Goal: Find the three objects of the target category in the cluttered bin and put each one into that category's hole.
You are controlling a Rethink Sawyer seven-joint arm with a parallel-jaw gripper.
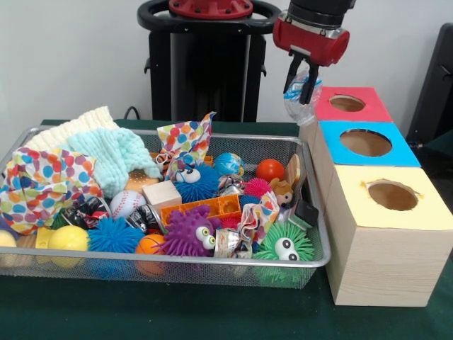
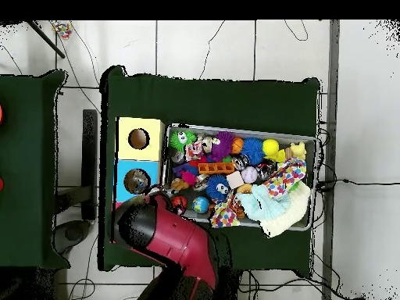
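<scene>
The wire mesh bin (image 1: 212, 263) is packed with toys, balls, cloths and wrappers; it also shows in the overhead view (image 2: 234, 130). My gripper (image 1: 300, 91) hangs above the bin's right end, next to the red-topped box (image 1: 347, 104). It is shut on a clear crinkly plastic thing (image 1: 298, 106) held in the air. Next to the red box stand a blue-topped box (image 1: 366, 143) and a yellow-topped box (image 1: 393, 196), each with a round hole. In the overhead view my arm (image 2: 168, 234) covers the red box and hides the gripper.
In the bin lie spiky balls in blue (image 1: 115, 235), purple (image 1: 190, 232) and green (image 1: 284, 244), a baseball (image 1: 127, 202), an orange ball (image 1: 270, 169), a wooden block (image 1: 163, 194) and a dotted cloth (image 1: 42, 185). The robot's pedestal (image 1: 205, 64) stands behind.
</scene>
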